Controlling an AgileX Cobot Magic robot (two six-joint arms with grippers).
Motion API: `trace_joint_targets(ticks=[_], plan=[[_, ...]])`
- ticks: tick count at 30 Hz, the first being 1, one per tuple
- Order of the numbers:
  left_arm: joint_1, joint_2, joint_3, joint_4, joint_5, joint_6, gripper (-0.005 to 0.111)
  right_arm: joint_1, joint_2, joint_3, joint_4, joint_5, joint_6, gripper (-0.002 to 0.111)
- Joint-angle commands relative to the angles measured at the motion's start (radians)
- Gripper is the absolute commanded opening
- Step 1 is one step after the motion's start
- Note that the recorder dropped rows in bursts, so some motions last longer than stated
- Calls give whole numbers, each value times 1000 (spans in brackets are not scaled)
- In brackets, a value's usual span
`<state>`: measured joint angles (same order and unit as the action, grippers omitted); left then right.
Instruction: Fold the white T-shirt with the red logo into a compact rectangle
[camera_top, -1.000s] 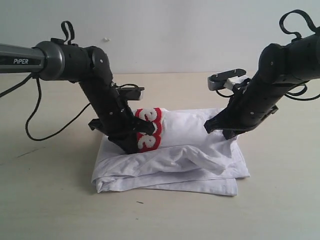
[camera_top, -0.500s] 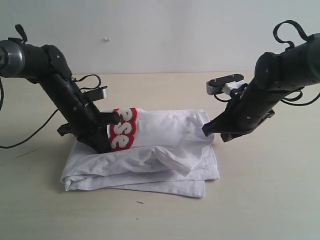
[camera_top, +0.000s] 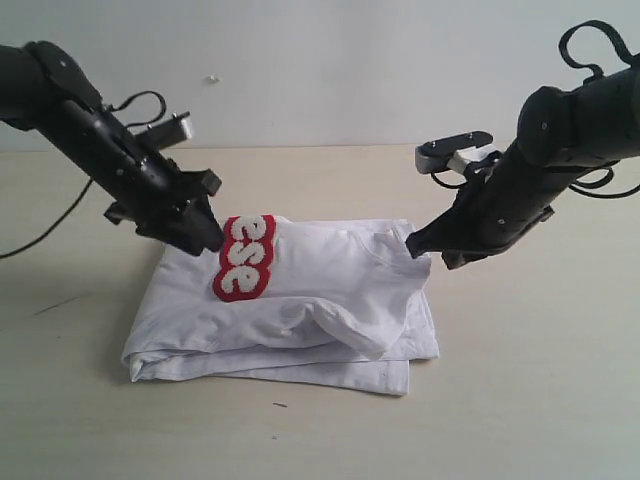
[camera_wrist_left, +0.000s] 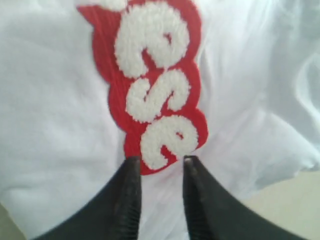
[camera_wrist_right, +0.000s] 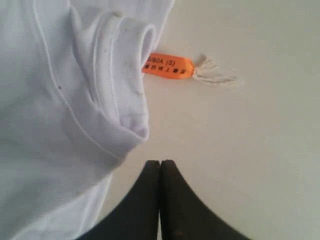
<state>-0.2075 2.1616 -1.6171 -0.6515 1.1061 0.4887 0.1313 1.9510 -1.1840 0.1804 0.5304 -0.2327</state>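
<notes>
The white T-shirt (camera_top: 320, 300) lies folded in a rumpled block on the table. Its red logo (camera_top: 245, 257) shows as fuzzy white "ese" letters on the upper left layer, large in the left wrist view (camera_wrist_left: 157, 85). My left gripper (camera_top: 212, 240) hovers at the logo's left end; its jaws (camera_wrist_left: 161, 162) stand open with only shirt cloth seen beneath them. My right gripper (camera_top: 420, 245) is shut and empty (camera_wrist_right: 160, 164), beside the shirt's right edge over bare table. The ribbed neck (camera_wrist_right: 125, 75) and orange tag (camera_wrist_right: 167, 66) lie just beyond it.
The tan table (camera_top: 540, 400) stretches around the shirt, with a pale wall behind it. A black cable (camera_top: 45, 238) trails from the left arm across the table's left side. A small dark speck (camera_top: 280, 405) lies in front of the shirt.
The shirt was dragged leftward. The left gripper then opened, let go of the logo layer and drew back up and left. The right gripper stayed shut by the collar.
</notes>
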Motion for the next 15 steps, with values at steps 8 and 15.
trace_joint_targets(ticks=[8,15], plan=[[50,-280,10,-8,-116,1,0,-3,-269,50,-68,-160,24,0],[68,-589,353,43,-287,6,0,-3,-513,252,-57,-337,47,0]])
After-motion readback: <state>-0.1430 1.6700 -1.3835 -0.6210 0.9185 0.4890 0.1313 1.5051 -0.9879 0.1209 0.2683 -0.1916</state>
